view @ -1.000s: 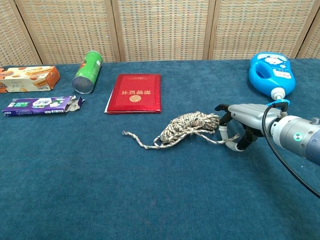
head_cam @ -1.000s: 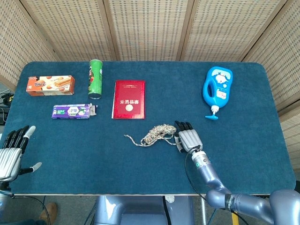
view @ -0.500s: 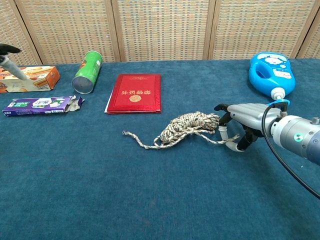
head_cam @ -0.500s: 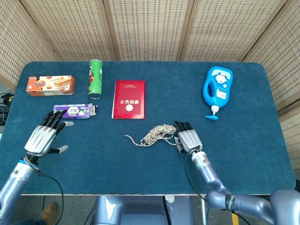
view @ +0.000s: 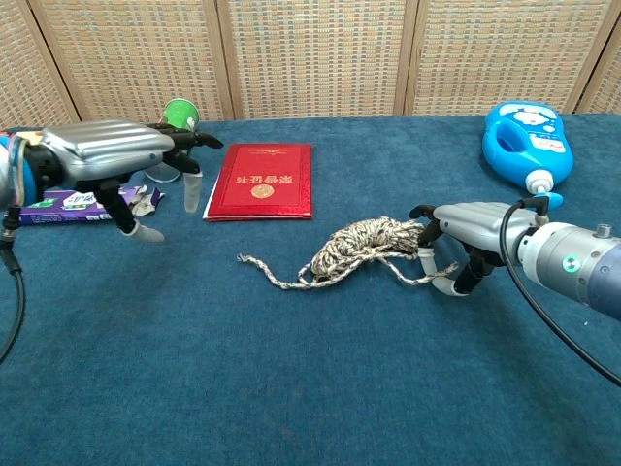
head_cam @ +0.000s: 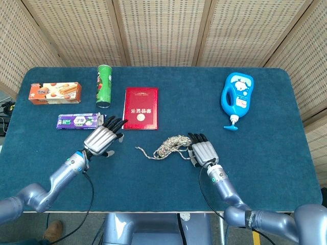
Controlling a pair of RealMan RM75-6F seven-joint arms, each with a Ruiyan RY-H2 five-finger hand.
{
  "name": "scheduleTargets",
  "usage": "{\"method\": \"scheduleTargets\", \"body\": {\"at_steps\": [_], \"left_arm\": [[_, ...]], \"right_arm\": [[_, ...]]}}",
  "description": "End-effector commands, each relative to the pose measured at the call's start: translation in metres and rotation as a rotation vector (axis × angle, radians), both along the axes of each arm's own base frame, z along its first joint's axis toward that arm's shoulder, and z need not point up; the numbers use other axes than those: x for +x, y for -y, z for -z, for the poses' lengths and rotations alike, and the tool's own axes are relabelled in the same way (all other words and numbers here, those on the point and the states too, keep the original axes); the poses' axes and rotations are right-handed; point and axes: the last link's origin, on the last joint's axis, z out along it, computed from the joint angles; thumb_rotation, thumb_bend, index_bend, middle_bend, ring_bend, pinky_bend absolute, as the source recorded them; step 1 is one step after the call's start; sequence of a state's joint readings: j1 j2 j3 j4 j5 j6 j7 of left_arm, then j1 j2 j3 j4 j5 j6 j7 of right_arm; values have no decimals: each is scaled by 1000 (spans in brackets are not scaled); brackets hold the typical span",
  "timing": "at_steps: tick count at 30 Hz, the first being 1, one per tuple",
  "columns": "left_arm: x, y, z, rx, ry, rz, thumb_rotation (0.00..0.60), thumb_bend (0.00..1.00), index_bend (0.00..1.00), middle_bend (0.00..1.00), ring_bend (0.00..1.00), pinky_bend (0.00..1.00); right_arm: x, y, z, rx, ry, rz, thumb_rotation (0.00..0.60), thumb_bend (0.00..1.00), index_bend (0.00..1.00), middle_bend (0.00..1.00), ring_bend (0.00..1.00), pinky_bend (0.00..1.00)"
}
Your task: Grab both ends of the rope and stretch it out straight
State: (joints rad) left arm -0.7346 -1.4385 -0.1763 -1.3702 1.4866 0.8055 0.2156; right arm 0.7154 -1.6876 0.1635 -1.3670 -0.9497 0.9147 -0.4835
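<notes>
The speckled rope (head_cam: 171, 144) lies in a loose bundle (view: 364, 245) at mid-table. Its thin left tail (view: 254, 266) trails leftward and its right tail (view: 432, 277) runs under my right hand. My right hand (head_cam: 203, 151) sits at the bundle's right side. Its fingers (view: 425, 250) arch down over that tail, with the thumb tip meeting a fingertip. My left hand (head_cam: 102, 137) hovers with its fingers spread, a short way left of the rope's left tail (head_cam: 138, 148), and holds nothing. In the chest view the left hand (view: 112, 155) is large at the upper left.
A red booklet (head_cam: 140, 108) lies just behind the rope. A green can (head_cam: 103, 86), an orange biscuit box (head_cam: 54, 93) and a purple packet (head_cam: 77, 121) are at the back left. A blue bottle (head_cam: 236, 97) lies at the back right.
My left hand has swept in from the table's left edge toward the rope's left tail. My right hand has edged slightly left at the right tail. The rope has not moved.
</notes>
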Motion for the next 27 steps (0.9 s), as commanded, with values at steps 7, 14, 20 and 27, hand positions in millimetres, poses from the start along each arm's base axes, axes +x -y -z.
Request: {"method": "scheduleTargets", "body": {"at_steps": [7, 14, 20, 27], "left_arm": [[26, -15, 40, -36, -61, 10, 600, 250, 475, 0, 0, 0], [37, -21, 57, -44, -80, 7, 600, 302, 512, 0, 0, 0], [40, -24, 63, -41, -113, 19, 600, 302, 520, 0, 0, 0], [41, -25, 75, -50, -127, 6, 600, 304, 520, 0, 0, 0]], "right_arm": [[2, 4, 0, 3, 9, 1, 600, 541, 657, 0, 0, 0], [1, 6, 0, 8, 5, 3, 600, 541, 657, 0, 0, 0], [0, 7, 1, 19, 13, 13, 600, 540, 658, 0, 0, 0], [-1, 9, 1, 20, 16, 17, 600, 540, 659, 0, 0, 0]]}}
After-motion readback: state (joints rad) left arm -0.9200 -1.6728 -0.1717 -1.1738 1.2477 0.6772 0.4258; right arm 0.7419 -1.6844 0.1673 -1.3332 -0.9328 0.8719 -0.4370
